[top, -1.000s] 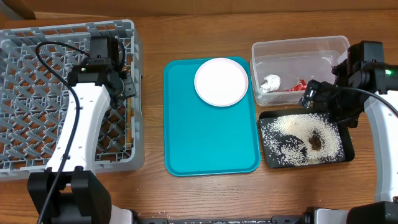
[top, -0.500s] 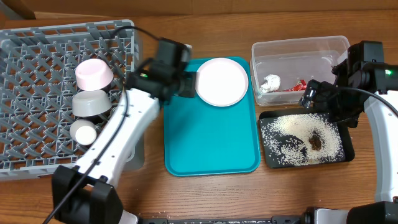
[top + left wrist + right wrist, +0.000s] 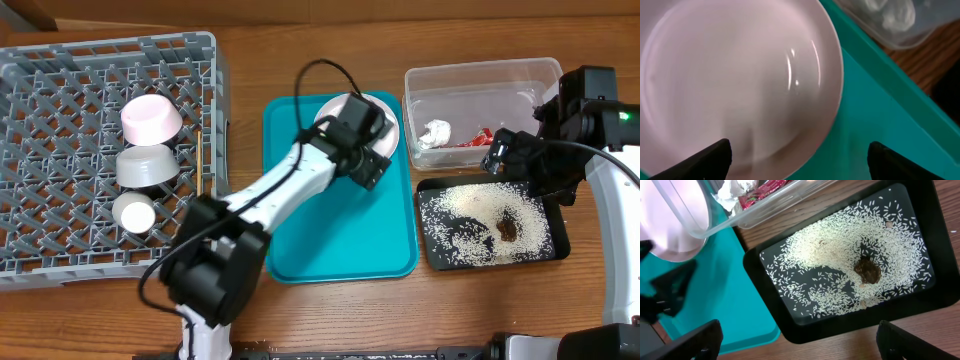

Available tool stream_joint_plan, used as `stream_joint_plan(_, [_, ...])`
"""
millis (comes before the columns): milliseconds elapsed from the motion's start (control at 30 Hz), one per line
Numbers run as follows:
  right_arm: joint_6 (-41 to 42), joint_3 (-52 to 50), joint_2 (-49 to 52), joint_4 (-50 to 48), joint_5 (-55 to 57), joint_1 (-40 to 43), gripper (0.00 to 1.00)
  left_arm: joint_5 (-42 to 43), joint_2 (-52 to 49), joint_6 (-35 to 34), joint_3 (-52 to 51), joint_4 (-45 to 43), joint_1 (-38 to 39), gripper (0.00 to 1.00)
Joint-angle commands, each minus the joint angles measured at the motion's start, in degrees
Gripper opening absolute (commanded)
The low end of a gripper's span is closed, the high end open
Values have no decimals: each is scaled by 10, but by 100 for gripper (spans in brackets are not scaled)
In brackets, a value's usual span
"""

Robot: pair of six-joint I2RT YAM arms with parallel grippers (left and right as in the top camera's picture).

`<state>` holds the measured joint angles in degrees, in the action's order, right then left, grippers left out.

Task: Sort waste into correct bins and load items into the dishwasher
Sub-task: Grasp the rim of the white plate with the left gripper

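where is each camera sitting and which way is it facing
Overhead: above the table, facing straight down on dish rack, teal tray, left arm, right arm.
Left wrist: by the left gripper, facing down at the white plate; fingertips show.
Right wrist: by the right gripper, facing down at the black tray of rice; fingertips show.
Shared: overhead and left wrist both show the white plate.

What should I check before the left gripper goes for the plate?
1. Left gripper open: ok, plate edge between its fingers.
2. Plate bare, alone on teal tray: ok.
3. Rack room: ok; pink bowl, grey bowl, cup fill one column.
4. Waste binned: ok; wrapper, napkin in clear tub, rice in black tray.
5. Right gripper out of the way: ok, open near black tray.
6. Fingers touching plate: cannot tell.
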<state>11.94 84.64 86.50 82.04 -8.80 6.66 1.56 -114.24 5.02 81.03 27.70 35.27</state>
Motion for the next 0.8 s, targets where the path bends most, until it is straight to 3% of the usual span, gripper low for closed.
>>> stream_joint_plan(0, [-2,6,-8,-1,-3,-3,100,4,-35,57,9,6,7,85])
stream_joint_plan(67, [-2,6,-8,-1,-3,-3,100,4,-45,56,9,27,7,77])
stream_joint_plan(133, [-2,6,-8,-2,-3,-3,100,4,-50,52,9,56,7,62])
stream_joint_plan(200, [-2,6,-8,-2,-3,-3,100,4,-50,52,9,85,7,44])
stream_joint_plan(233, [-2,6,-8,-2,-3,-3,100,4,-50,52,9,106,7,24])
stream_joint_plan(300, [-2,6,-8,-2,-3,-3,100,4,-50,47,9,129,8,5])
stream_joint_plan(567, [-2,6,-8,0,-3,-3,100,-2,-28,0,12,146,8,4])
stream_joint_plan(767, [-2,6,-8,2,-3,-3,100,-19,74,-41,38,156,-1,4])
